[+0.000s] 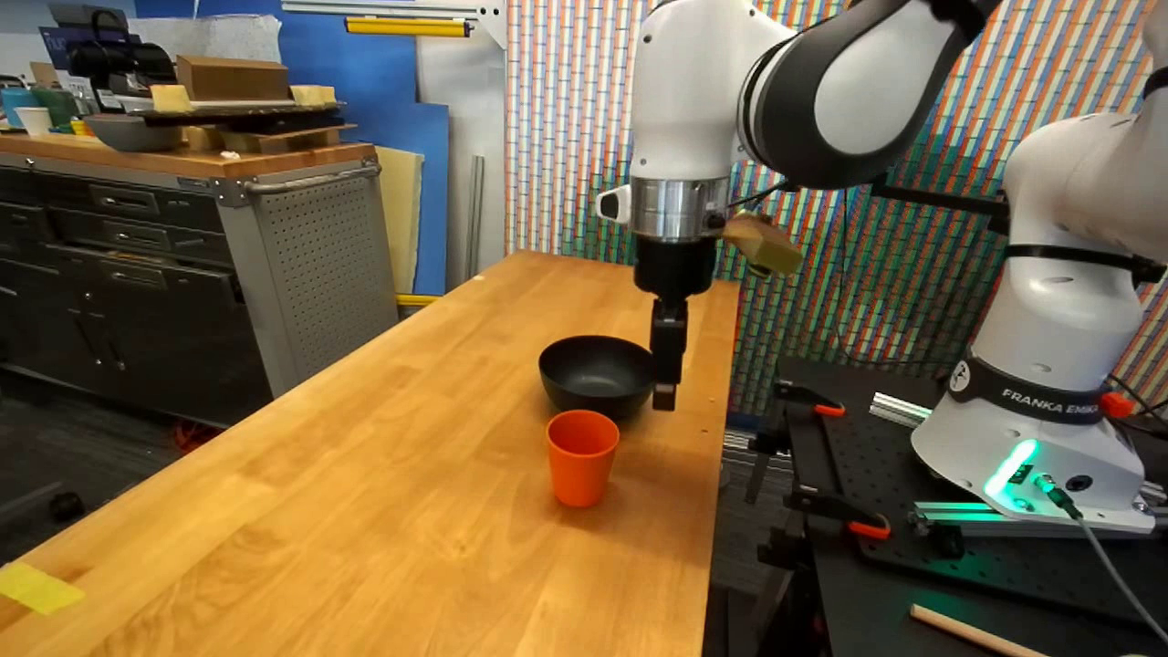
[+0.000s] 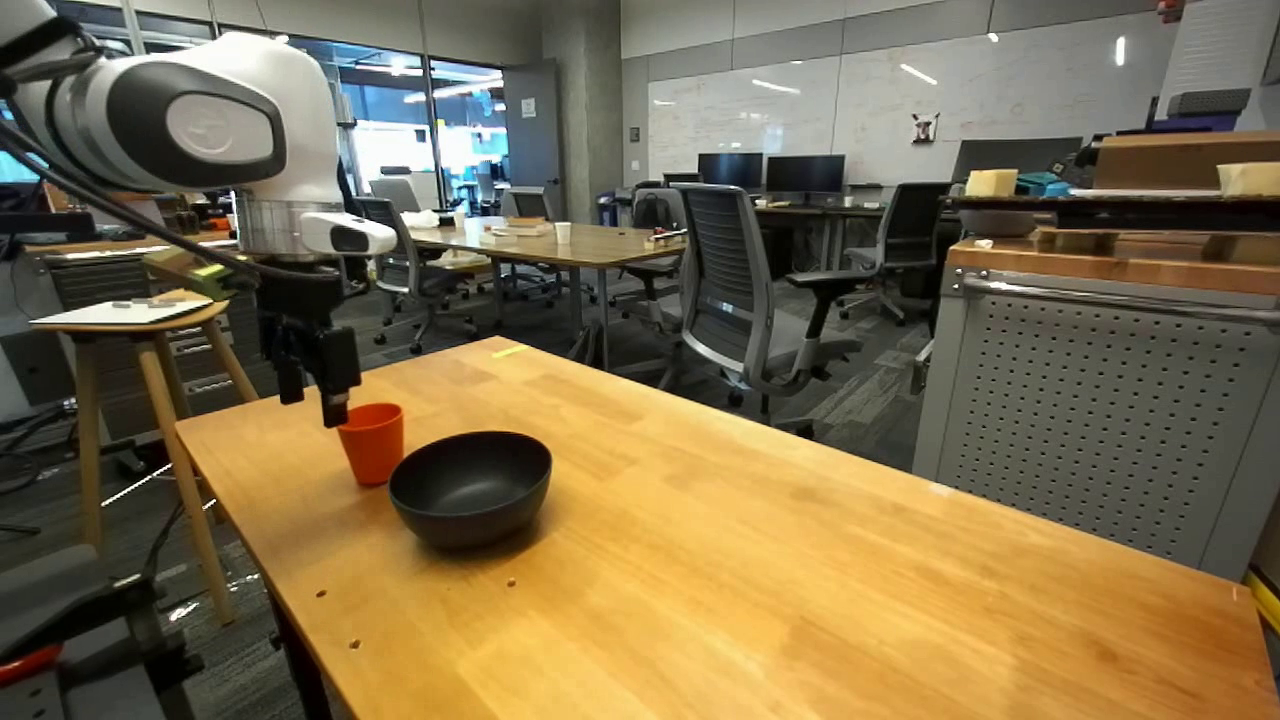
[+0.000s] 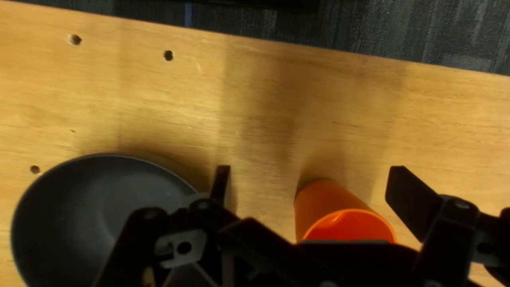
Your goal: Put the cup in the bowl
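In the wrist view the gripper [image 3: 310, 184] is holding its 2 fingers [image 3: 412, 201] wide apart; wood is showing between each finger and the 1 orange cup [image 3: 334, 213] at lower center-right. The finger at lower center is hanging just beside the rim of the 1 black bowl [image 3: 87, 211] at lower left; I cannot tell whether they are touching. The edge of the wooden table [image 3: 279, 87] is slanting across the top, a broad strip of wood is lying between it and the cup, and 3 holes [image 3: 168, 55] are showing at left. In both exterior views the cup is standing upright near the bowl, outside it, and the gripper is hanging above the table from the white arm [image 1: 680, 100]. In an exterior view 1 piece of yellow tape [image 1: 41, 587] is lying at lower left, and 1 grey cabinet [image 1: 319, 246] is standing beyond, at upper left. In an exterior view 2 monitors [image 2: 730, 170] are standing far back at upper center.
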Robot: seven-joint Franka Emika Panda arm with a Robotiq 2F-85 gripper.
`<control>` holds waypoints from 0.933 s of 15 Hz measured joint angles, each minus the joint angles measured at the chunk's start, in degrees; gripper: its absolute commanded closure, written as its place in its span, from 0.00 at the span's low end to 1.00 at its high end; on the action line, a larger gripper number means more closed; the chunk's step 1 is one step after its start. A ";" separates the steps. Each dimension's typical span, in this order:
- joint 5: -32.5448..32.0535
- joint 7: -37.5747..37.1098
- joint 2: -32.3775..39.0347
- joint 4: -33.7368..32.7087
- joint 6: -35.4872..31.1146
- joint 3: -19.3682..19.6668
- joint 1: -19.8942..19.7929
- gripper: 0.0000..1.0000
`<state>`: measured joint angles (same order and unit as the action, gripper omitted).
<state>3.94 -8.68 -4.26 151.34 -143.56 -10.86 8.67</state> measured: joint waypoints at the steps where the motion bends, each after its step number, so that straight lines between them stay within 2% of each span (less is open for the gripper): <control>1: -0.88 -1.76 2.45 -1.00 -1.98 -0.80 0.53 0.00; 3: -5.19 -6.15 6.88 -3.88 -4.92 -1.60 1.59 0.00; 5: -12.12 -11.54 10.27 -7.30 -6.49 -1.42 2.56 0.00; 9: -25.00 -20.56 15.44 -13.00 -6.67 1.21 5.66 0.00; 14: -29.66 -24.19 21.75 -16.52 -6.62 5.65 8.96 0.00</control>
<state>-25.72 -32.86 17.49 134.82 -150.18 -5.21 17.63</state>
